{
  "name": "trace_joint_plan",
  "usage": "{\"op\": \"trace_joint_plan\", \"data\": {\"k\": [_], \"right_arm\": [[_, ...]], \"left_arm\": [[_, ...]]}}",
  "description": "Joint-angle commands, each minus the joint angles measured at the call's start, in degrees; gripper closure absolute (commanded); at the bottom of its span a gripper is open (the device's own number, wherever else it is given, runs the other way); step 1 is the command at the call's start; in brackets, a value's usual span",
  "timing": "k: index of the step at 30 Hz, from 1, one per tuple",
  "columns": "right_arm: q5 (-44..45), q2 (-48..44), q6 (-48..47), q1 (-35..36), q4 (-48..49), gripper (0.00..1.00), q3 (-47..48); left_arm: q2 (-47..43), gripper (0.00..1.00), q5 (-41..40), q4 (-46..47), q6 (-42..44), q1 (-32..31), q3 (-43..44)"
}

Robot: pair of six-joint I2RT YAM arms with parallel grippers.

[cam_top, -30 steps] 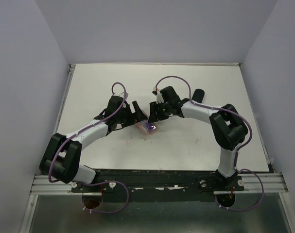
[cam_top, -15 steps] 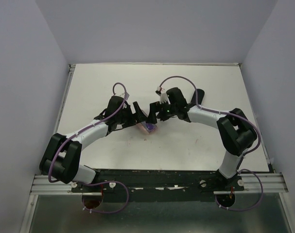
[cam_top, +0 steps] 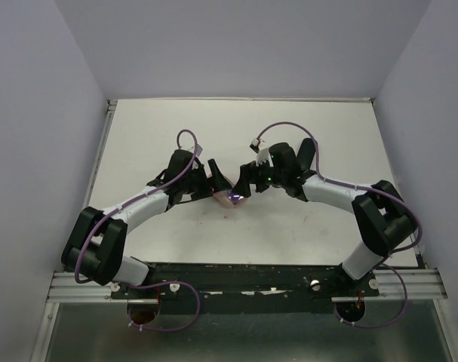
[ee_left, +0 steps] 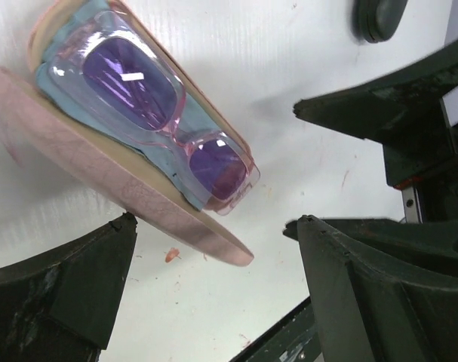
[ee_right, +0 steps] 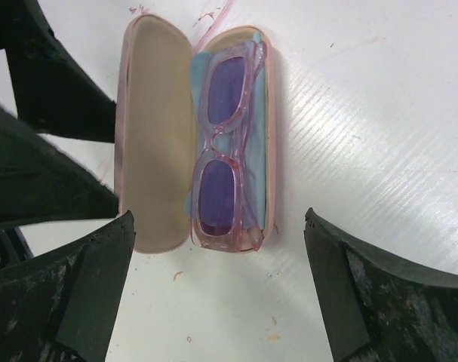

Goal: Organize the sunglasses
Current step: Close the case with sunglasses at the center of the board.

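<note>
The pale pink-purple sunglasses (ee_right: 221, 143) (ee_left: 164, 113) lie folded on a light blue cloth (ee_right: 262, 136) inside an open pink case (ee_right: 153, 136) (ee_left: 100, 173) (cam_top: 230, 198) mid-table. My right gripper (ee_right: 218, 214) (cam_top: 244, 182) hovers over the near end of the case, open wide and holding nothing. My left gripper (ee_left: 216, 220) (cam_top: 216, 179) is just to the left of the case, also open and empty. The case lid stands tilted up, hinged open beside the tray half.
A black oblong case (cam_top: 309, 148) (ee_left: 379, 15) lies on the table behind the right arm. The left gripper's fingers (ee_right: 40, 68) stand close beside the case lid. Small orange flecks mark the white table (ee_right: 349, 151).
My right gripper has opened wide and drawn back to the right, off the sunglasses, which stay in the pink case. The left arm has held still.
</note>
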Motion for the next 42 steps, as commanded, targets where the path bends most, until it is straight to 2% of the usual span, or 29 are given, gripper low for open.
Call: {"op": "trace_joint_plan", "data": {"k": [1, 4, 9, 14, 19, 21, 26, 30, 34, 37, 42], "right_arm": [[0.7, -3.7, -4.2, 1.1, 1.0, 0.0, -2.2], [-4.7, -4.8, -8.4, 1.1, 0.3, 0.0, -2.9], [-11.2, -5.1, -10.2, 1.1, -0.3, 0.0, -4.3], [-9.2, -4.8, -8.2, 1.1, 2.1, 0.0, -5.3], [0.4, -2.1, -0.4, 1.1, 4.1, 0.0, -3.1], [2.4, -1.0, 3.3, 1.1, 4.8, 0.03, -2.5], [0.8, 4.5, 6.4, 1.1, 4.6, 0.1, 1.2], [-0.2, 6.5, 6.8, 1.1, 5.5, 0.14, 2.7], [0.5, 8.2, 8.4, 1.0, 5.6, 0.21, 3.2], [0.5, 8.9, 9.2, 1.0, 5.7, 0.22, 3.1], [1.8, 10.0, 11.9, 0.2, 6.0, 0.26, 3.1]], "left_arm": [[0.4, 0.04, -3.3, 0.6, -0.7, 0.3, 1.4], [0.0, 0.04, -3.5, 0.4, -0.5, 0.3, 1.4], [-0.2, 0.04, -3.0, 0.4, -0.6, 0.3, 1.6], [-0.5, 0.05, -2.3, 0.9, -1.5, 0.3, 1.2], [-1.8, 0.08, -4.3, -1.0, -2.3, 0.2, 0.8], [-1.9, 0.09, -5.5, -1.8, -2.4, 0.2, 0.9], [-0.7, 0.12, -5.8, -3.0, -2.6, 0.2, 1.9], [-0.9, 0.19, -5.5, -2.4, -2.9, 0.1, 2.1], [-1.0, 0.21, -6.3, -3.2, -3.0, 0.0, 2.4], [-0.7, 0.23, -7.1, -4.9, -3.1, -0.3, 3.4], [0.0, 0.35, -9.8, -8.0, -3.0, -1.1, 5.5]]}}
